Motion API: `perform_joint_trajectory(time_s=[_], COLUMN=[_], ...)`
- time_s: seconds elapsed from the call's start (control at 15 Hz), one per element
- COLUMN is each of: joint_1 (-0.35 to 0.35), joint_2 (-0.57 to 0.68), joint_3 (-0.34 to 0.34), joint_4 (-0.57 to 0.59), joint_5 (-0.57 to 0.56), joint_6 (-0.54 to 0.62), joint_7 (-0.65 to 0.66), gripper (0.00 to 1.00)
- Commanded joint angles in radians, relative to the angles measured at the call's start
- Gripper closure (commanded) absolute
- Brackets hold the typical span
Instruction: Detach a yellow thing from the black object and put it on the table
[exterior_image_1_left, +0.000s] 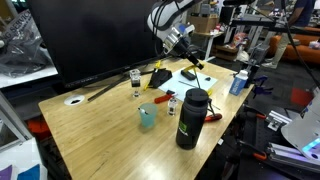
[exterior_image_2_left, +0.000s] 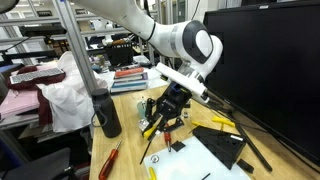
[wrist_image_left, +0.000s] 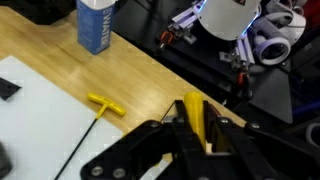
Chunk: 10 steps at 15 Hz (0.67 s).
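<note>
One yellow thing (wrist_image_left: 195, 118) is pinched between the gripper (wrist_image_left: 198, 128) fingers, jaws narrow and clamped on it, upright strip in the wrist view. It is held in the air, well apart from the black object (exterior_image_2_left: 222, 142), which sits on the table (exterior_image_1_left: 110, 140) beside the white sheet (wrist_image_left: 30, 110) toward the monitor-side edge. More yellow is on that wedge in an exterior view (exterior_image_1_left: 160, 76). So detach looks done; the step in hand is the put-down. In the wrist view the held piece hangs about over the tabletop edge near the blue-and-white carton (wrist_image_left: 97, 25), with floor clutter beyond. To do it well: shift inward from that edge first, go for bare wood, and steer clear of the sheet and the loose yellow T-shaped piece (wrist_image_left: 105, 103) lying beside it. Come down straight and low, open only when the strip is touching or nearly touching the wood, or it may bounce off the edge. Then lift straight up so the pads don't drag it.
</note>
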<state>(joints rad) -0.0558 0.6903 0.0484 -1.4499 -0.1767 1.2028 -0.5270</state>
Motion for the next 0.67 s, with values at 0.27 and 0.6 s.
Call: perform_joint_trajectory(time_s=[0.27,0.6], joint_1=[-0.051,-0.079], joint_2=[0.072,0.124], joint_3=[0.064,0.060], joint_4=[-0.042,0.012], joint_5=[0.059,0.125], joint_6=[-0.184,-0.277], joint_7=[-0.238,-0.326], gripper=[0.95,0.86])
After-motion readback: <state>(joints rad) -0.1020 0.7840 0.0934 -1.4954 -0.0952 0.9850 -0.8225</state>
